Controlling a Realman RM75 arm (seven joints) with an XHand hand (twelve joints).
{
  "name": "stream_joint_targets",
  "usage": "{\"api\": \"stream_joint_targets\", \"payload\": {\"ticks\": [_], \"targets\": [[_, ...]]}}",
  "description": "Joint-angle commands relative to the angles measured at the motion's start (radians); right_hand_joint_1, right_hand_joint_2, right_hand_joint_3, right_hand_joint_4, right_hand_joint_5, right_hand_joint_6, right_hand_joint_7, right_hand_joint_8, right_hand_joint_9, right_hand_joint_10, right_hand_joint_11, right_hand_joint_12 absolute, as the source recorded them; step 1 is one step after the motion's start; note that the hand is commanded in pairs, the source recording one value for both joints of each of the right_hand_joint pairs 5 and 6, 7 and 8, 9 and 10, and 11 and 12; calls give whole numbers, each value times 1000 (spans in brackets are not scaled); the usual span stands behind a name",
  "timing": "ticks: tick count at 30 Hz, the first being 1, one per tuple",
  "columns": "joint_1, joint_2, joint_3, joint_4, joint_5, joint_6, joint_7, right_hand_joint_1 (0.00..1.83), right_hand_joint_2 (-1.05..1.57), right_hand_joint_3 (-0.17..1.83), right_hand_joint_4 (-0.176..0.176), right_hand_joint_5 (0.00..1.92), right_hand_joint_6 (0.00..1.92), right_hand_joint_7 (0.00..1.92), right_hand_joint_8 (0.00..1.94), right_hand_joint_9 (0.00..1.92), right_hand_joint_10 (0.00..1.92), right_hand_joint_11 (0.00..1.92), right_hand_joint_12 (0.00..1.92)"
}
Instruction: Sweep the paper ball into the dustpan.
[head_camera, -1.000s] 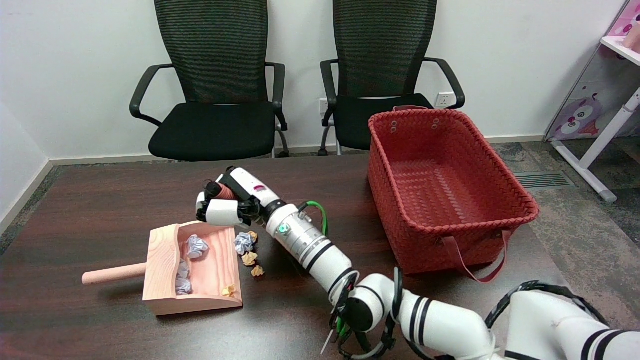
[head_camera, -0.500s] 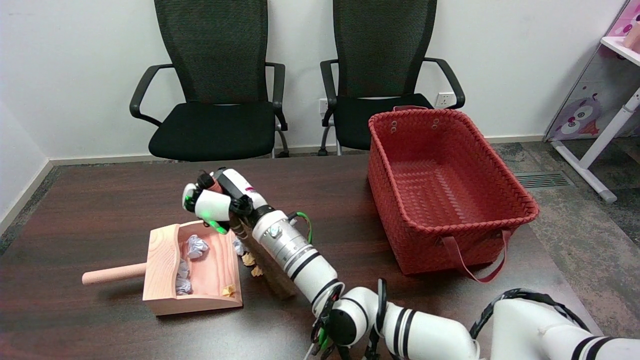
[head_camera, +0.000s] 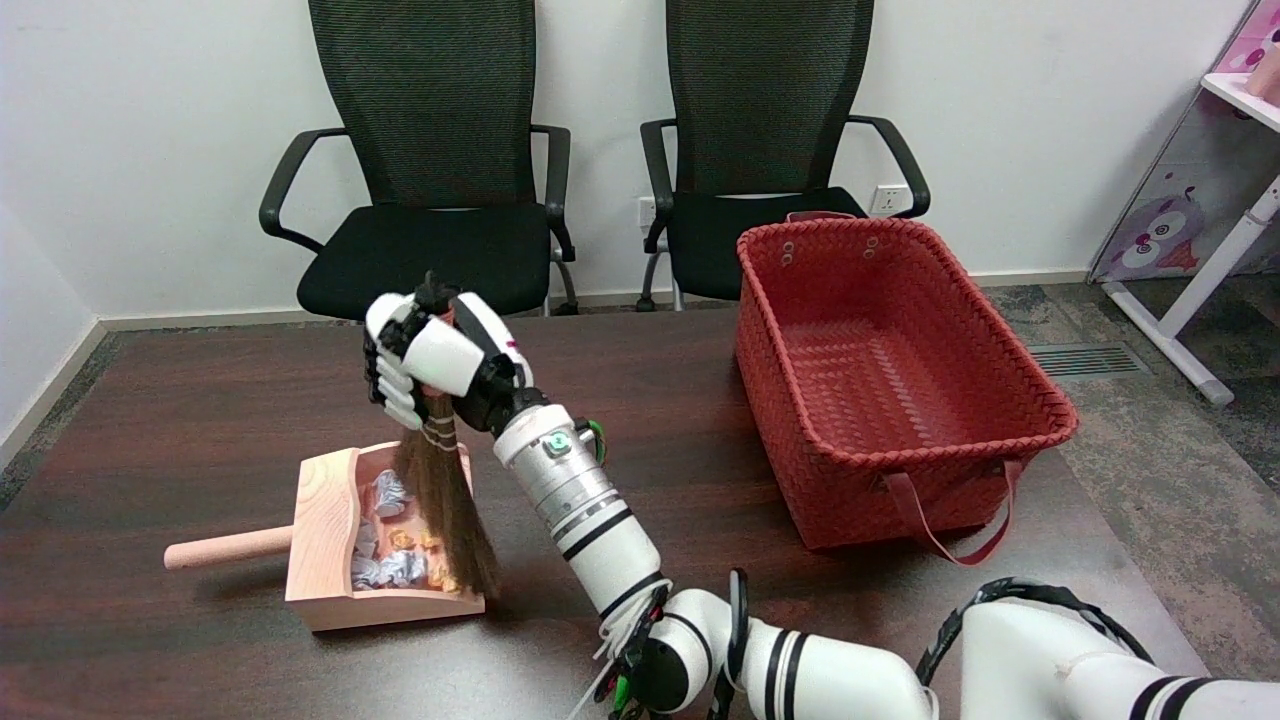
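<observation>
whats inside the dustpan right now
Crumpled paper balls, white and orange, lie in the dustpan. The broom, held by the right hand, hangs over the open side and covers part of the floor there.

Paper balls (head_camera: 395, 570) in dustpan (head_camera: 325, 520), basket (head_camera: 880, 380) right

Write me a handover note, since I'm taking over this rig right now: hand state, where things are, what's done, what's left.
Right hand: grips the small broom by its handle, bristles hanging over the open side of the dustpan.
Paper balls: white and orange ones lie inside the dustpan; none visible on the table, though the bristles hide a bit.
Done: sweeping, apparently.
Left: check behind the bristles, then put the broom down.
</observation>
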Motion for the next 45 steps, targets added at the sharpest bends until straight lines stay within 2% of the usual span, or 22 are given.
{"api": "stream_joint_targets", "payload": {"ticks": [1, 7, 11, 14, 21, 24, 31, 37, 41, 45], "targets": [[3, -26, -22, 9, 11, -269, 417, 739, 1029, 1828, -4, 1920, 1920, 1920, 1920, 1920, 1920, 1920, 1920], [11, -3, -11, -20, 11, -312, 627, 738, 957, 1813, -3, 1920, 1920, 1920, 1920, 1920, 1920, 1920, 1920], [5, 42, 21, -100, 11, -312, 633, 734, 963, 1772, -4, 1920, 1920, 1920, 1920, 1920, 1920, 1920, 1920], [2, 98, 41, -170, 13, -313, 546, 726, 992, 1727, -5, 1920, 1920, 1920, 1920, 1920, 1920, 1920, 1920], [-25, 231, 50, -366, 118, -303, 172, 688, 1163, 1661, -4, 1920, 1920, 1920, 1920, 1920, 1920, 1920, 1920], [-31, 280, 47, -431, 161, -284, 87, 675, 1229, 1631, -4, 1920, 1920, 1920, 1920, 1920, 1920, 1920, 1920], [-41, 402, 51, -542, 252, -250, -3, 659, 1346, 1589, -2, 1920, 1920, 1920, 1920, 1920, 1920, 1920, 1920], [-63, 519, 56, -635, 394, -220, -182, 654, 1453, 1587, 0, 1920, 1920, 1920, 1920, 1920, 1920, 1920, 1920], [-80, 587, 71, -658, 423, -143, -203, 659, 1450, 1616, 1, 1920, 1920, 1920, 1920, 1920, 1920, 1920, 1920], [-102, 621, 91, -661, 430, -72, -187, 658, 1461, 1622, 1, 1920, 1920, 1920, 1920, 1920, 1920, 1920, 1920]]}}
